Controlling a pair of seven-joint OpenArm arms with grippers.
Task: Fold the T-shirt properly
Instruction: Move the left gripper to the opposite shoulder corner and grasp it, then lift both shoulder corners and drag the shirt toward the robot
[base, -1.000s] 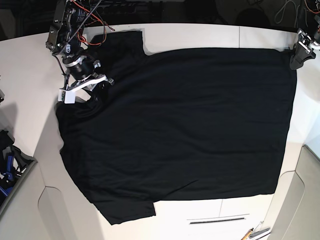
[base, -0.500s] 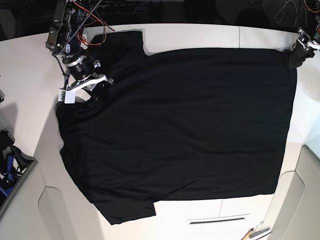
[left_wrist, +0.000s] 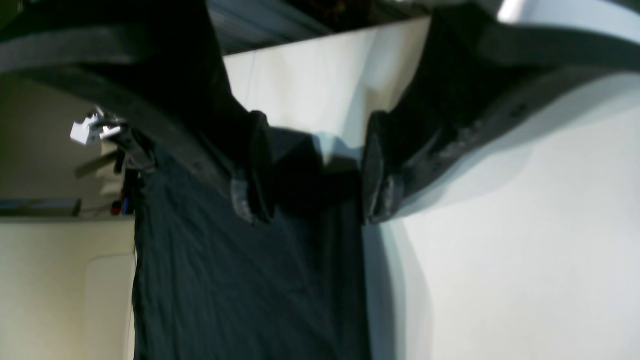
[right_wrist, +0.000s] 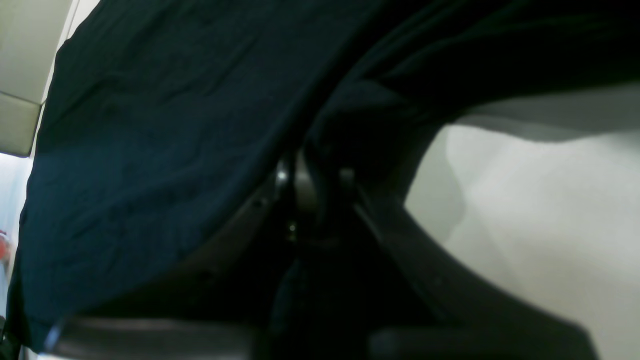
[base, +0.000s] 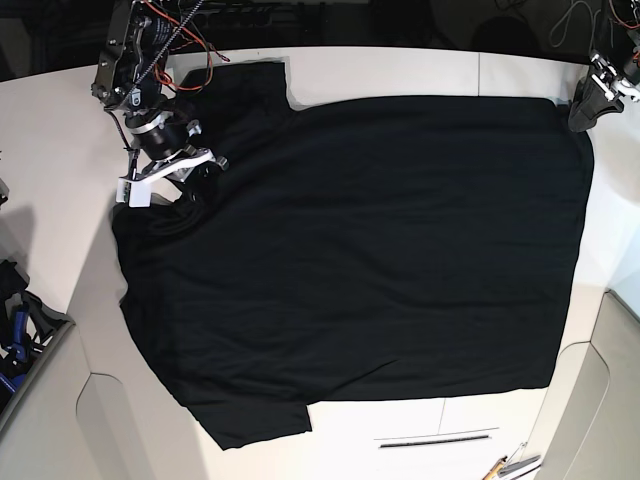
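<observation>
The black T-shirt (base: 370, 250) lies spread flat on the white table (base: 400, 70), plain side up. At its back left, near the collar, my right gripper (base: 195, 168) is shut on a pinch of the cloth. In the right wrist view the dark T-shirt (right_wrist: 150, 125) drapes over the closed right gripper (right_wrist: 310, 185). My left gripper (base: 585, 105) hovers at the shirt's back right corner. It is open in the left wrist view, where the left gripper (left_wrist: 312, 172) straddles that corner of the T-shirt (left_wrist: 240, 290) with nothing pinched.
Pens and small tools (base: 510, 465) lie at the front right table edge. A blue and black object (base: 15, 330) sits off the table's left side. Red cables (base: 190, 40) hang by the right arm.
My left gripper has shifted slightly back and left at the shirt's back right corner, staying open. The right arm and the shirt have not moved, except that this corner of the shirt has shifted slightly left.
</observation>
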